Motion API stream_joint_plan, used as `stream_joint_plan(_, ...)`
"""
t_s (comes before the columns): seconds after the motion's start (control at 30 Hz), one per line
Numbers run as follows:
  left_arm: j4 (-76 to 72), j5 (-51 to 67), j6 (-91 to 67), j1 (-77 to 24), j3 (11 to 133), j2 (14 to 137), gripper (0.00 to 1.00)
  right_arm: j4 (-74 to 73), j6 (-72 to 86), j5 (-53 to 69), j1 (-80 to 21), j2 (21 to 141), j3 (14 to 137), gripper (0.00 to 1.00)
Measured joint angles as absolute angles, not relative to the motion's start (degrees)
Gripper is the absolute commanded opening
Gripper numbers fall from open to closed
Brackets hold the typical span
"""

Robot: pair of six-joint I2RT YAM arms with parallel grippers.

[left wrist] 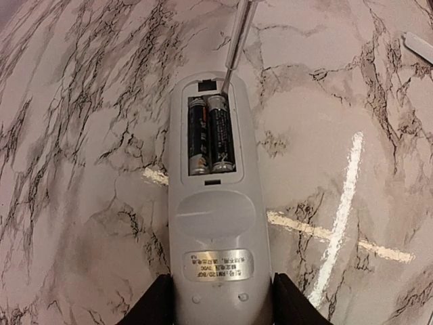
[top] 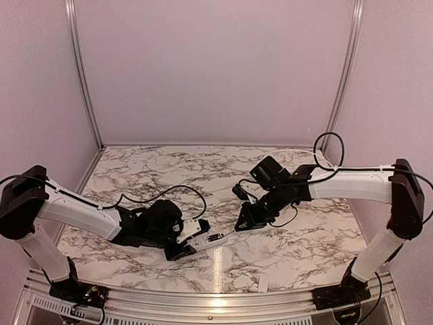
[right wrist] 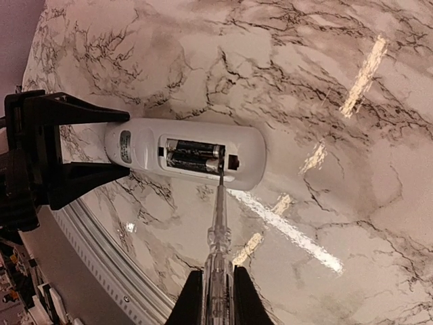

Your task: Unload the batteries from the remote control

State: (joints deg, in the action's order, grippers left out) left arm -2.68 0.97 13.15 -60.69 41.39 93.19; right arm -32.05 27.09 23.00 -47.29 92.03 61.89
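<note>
The white remote control (left wrist: 216, 223) lies back-up on the marble table, its compartment open. Two dark batteries (left wrist: 211, 134) sit side by side in it. My left gripper (left wrist: 220, 308) is shut on the remote's label end, one black finger on each side. My right gripper (right wrist: 218, 294) is shut on a thin clear stick-like tool (right wrist: 218, 223). The tool's tip rests at the end of the batteries (right wrist: 193, 154) nearest the compartment's far wall. From the top view, the remote (top: 210, 238) lies between the left gripper (top: 181, 249) and the right gripper (top: 242, 222).
A small flat white plastic piece (top: 262, 284) lies near the table's front edge, right of the remote; it also shows in the left wrist view (left wrist: 418, 46). An aluminium rail (right wrist: 101, 257) runs along the near edge. Pale walls enclose the table.
</note>
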Motion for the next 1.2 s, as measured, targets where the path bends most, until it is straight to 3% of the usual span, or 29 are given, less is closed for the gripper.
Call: stream_joint_plan(1.2,0.4,-0.8,8.8,-60.9,45.1,97.7,0.00,-26.5,16.1,32.1,-41.6,90.7,56.3,0.00)
